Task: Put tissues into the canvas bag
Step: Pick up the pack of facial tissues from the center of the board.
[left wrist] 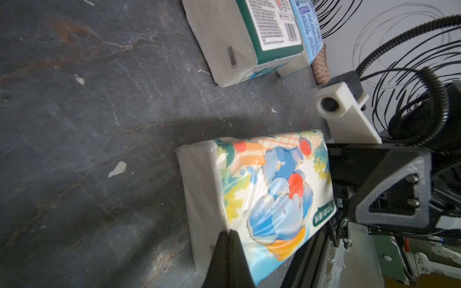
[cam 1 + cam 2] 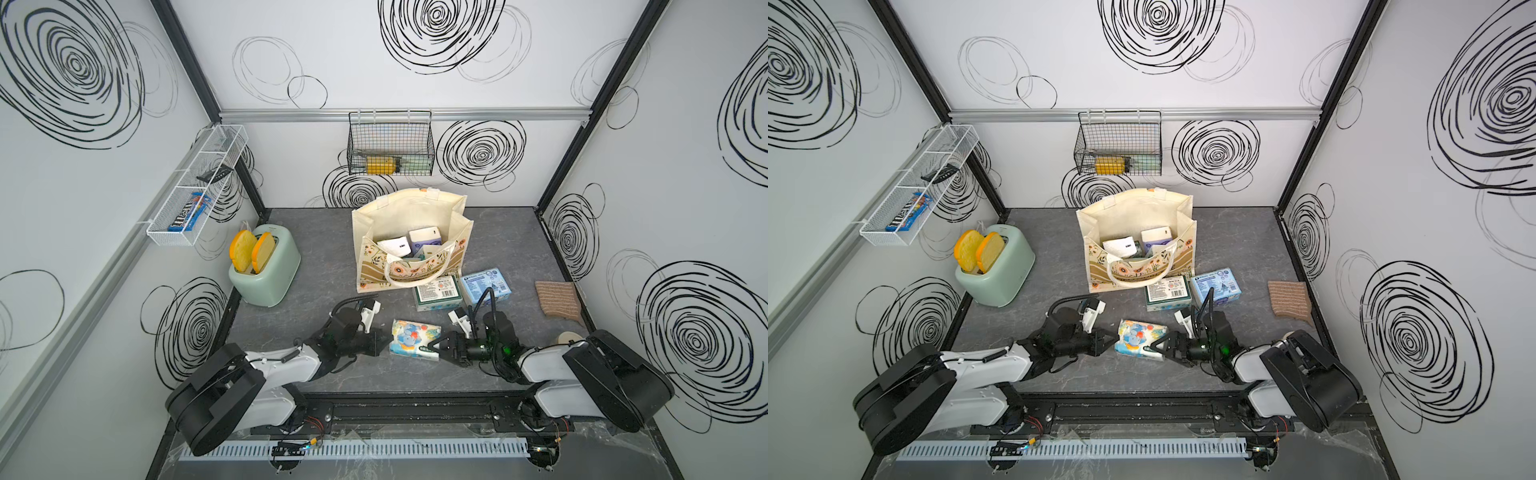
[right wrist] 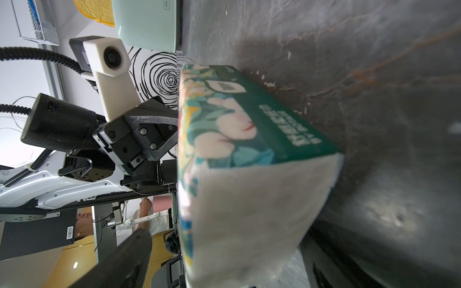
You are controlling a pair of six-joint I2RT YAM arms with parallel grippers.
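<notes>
The elephant-print tissue pack (image 2: 413, 334) is laid on the surface (image 2: 316, 374) between both tools: the left tool (image 2: 385, 342) is set, jaws together, against one end; the right tool (image 2: 430, 348) is spread around the other. Beyond, a green-white pack (image 2: 438, 291) and a light-blue pack (image 2: 484, 286) are set beside the part-filled canvas bag (image 2: 419, 272).

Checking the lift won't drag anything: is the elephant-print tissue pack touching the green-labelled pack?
Apart. The left wrist view shows bare table between the elephant-print pack and the green-labelled pack; both top views agree.
</notes>
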